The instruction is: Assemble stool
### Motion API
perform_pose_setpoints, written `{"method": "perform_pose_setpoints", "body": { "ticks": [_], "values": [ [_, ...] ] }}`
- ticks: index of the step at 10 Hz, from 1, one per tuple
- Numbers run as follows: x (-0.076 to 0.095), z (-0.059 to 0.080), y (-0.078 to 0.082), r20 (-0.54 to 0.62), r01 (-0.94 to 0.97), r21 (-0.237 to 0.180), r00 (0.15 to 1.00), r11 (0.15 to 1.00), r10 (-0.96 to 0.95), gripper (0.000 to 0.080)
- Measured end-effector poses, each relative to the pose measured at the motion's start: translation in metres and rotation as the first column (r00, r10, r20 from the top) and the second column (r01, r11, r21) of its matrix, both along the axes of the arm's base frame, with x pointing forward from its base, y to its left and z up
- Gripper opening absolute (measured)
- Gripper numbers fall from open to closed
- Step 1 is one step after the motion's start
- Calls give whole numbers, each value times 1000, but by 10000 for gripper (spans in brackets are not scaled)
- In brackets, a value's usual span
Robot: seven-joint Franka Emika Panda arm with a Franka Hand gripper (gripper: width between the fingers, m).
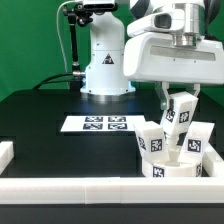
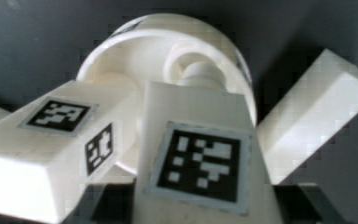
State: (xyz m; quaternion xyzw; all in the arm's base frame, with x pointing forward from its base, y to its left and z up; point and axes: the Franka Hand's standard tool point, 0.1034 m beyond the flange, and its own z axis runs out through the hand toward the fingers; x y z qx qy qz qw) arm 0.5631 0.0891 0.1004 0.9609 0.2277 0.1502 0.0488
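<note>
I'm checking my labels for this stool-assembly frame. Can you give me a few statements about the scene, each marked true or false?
1. The gripper has its jaws closed on a white leg. True.
2. The marker board lies to the exterior view's right of the other stool parts. False: it lies to their left.
3. The held leg carries a black-and-white square tag, seen clearly in the wrist view. True.
4. The table has a white surface. False: it is black.
5. The held leg lies flat on the marker board. False: it is held above the other stool parts, away from the board.
</note>
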Motion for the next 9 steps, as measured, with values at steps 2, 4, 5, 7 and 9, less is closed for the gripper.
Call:
{"method": "perform_pose_setpoints", "body": {
  "ticks": [2, 4, 5, 7, 9],
  "values": [
    [2, 1, -3, 3, 6, 1, 1000, 1000, -6, 327],
    [-2, -2, -2, 1, 3, 0, 1000, 1000, -3, 327],
    [-2, -3, -3, -1, 3, -1, 1000, 1000, -3, 327],
    [-2, -3, -2, -1, 3, -1, 1000, 1000, -3, 327],
    [-3, -6, -3, -5, 3, -2, 1000, 1000, -3, 327]
  ]
}}
